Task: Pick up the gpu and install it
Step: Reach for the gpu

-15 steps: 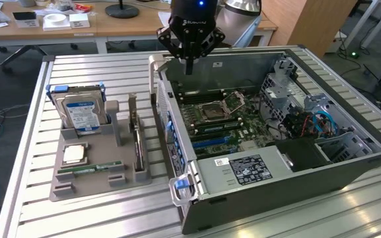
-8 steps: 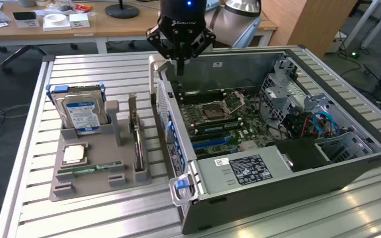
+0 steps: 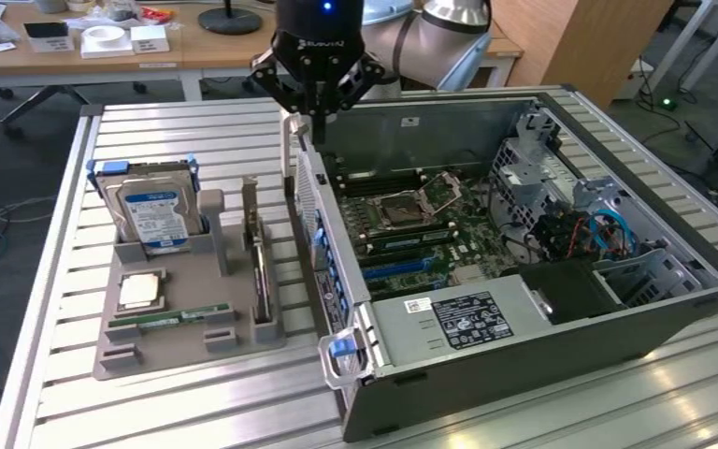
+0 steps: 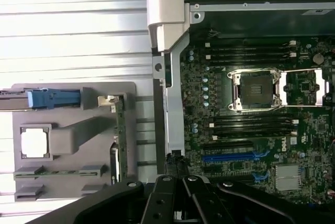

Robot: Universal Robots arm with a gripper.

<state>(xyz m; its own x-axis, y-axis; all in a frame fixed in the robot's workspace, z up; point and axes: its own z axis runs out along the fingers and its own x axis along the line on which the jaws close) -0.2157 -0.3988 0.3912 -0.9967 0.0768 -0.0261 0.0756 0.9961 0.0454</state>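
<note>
Exterior view: gripper (image 3: pixel 314 114) poised over the side wall of the open computer case (image 3: pixel 522 337), fingers pressed together on nothing. Places the gpu (image 3: pixel 259 267) well apart from those fingers, standing on edge in a slot of the grey holder (image 3: pixel 191 341) on the exterior view's left, just beside the case and near the hard drive (image 3: pixel 157 220) and the RAM stick (image 3: pixel 165 320). Wrist view: gpu (image 4: pixel 121 130) seen edge-on as a thin green strip, with the gripper (image 4: pixel 175 182) nearer the case wall than the holder. Reads as the reach toward the pick, with no grasp made and the blue slot (image 4: pixel 230 157) on the motherboard (image 4: pixel 309 130) empty. Calls, most likely, for parting the fingers, squaring them across the card's thin upper edge, and descending straight so as not to knock it askew.
</note>
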